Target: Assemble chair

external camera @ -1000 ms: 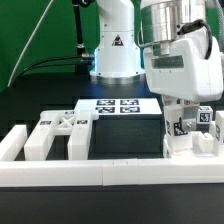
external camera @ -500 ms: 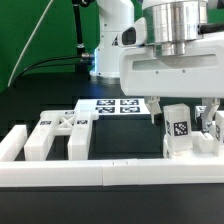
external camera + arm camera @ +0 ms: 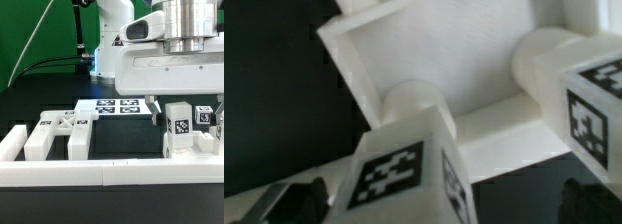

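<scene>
The partly joined chair piece (image 3: 183, 138) stands at the exterior view's right: a white panel with two upright posts bearing tags. In the wrist view the panel (image 3: 438, 50) and both tagged posts (image 3: 402, 165) show close up. My gripper (image 3: 187, 113) hangs right above this piece, open, with its dark fingers (image 3: 155, 110) set wide on either side of the nearer post. In the wrist view the gripper (image 3: 446, 205) straddles that post with a gap on one side. One more white tagged chair part lies at the exterior view's left.
The marker board (image 3: 118, 106) lies flat at the middle back. A long low white border rail (image 3: 100, 176) runs along the front, with an end block (image 3: 12, 145) at the exterior view's left. The robot's base (image 3: 112, 55) stands behind.
The gripper has turned about its vertical axis, so its broad side now faces the camera, and shifted slightly to the exterior view's right. The nearer post has turned slightly; the other chair pieces have not moved.
</scene>
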